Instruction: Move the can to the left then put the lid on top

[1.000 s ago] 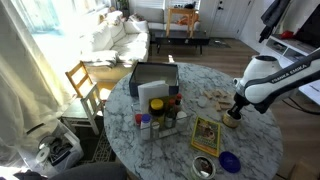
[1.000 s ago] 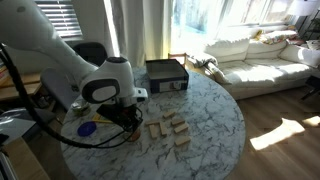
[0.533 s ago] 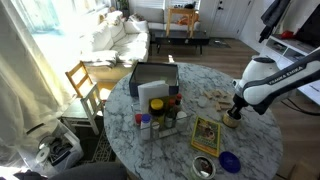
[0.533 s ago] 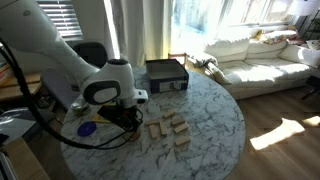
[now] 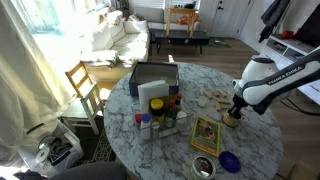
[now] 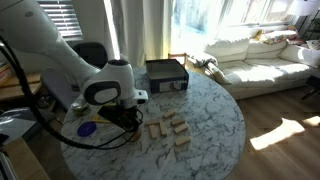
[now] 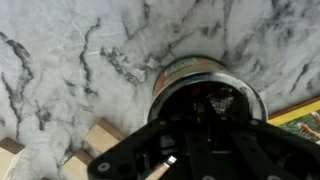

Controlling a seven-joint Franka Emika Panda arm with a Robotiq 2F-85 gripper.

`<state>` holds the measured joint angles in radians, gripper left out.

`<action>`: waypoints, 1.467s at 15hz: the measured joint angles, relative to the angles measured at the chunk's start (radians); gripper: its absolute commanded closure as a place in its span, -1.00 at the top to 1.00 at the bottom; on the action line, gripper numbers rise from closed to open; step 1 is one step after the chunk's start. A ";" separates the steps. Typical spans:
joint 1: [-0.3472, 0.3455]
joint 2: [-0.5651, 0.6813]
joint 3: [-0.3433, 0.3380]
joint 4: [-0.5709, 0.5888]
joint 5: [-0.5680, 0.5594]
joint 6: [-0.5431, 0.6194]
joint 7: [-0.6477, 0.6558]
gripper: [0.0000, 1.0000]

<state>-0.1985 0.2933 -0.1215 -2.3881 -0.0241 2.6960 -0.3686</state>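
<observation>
In the wrist view we are seeing a wooden block [image 7: 100, 135] at the left. Right of it the can [image 7: 186, 72] is standing on the marbled tabletop [image 7: 70, 50], its near half lying under the dark pincer [image 7: 212, 108]. We are not managing to tell whether the jaws are gripping it. In an exterior view a chair [image 5: 85, 85] is standing left of the round tabletop, a pale sofa [image 5: 120, 38] behind, a black box [image 5: 153, 78] is sitting on the marble, and the pincer is hanging low near its right edge.

Bare marble table [image 7: 70, 50] open past can [image 7: 185, 75], wooden block [image 7: 100, 138] close beside; card [image 7: 300, 114] flanking opposite side
</observation>
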 measured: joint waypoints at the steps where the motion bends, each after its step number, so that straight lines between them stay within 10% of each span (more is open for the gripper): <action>1: 0.000 0.002 0.001 0.001 0.000 0.000 0.000 -1.00; 22: -0.015 -0.064 0.003 0.017 0.011 -0.037 0.002 -1.00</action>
<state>-0.2137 0.2294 -0.1187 -2.3712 -0.0128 2.6592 -0.3669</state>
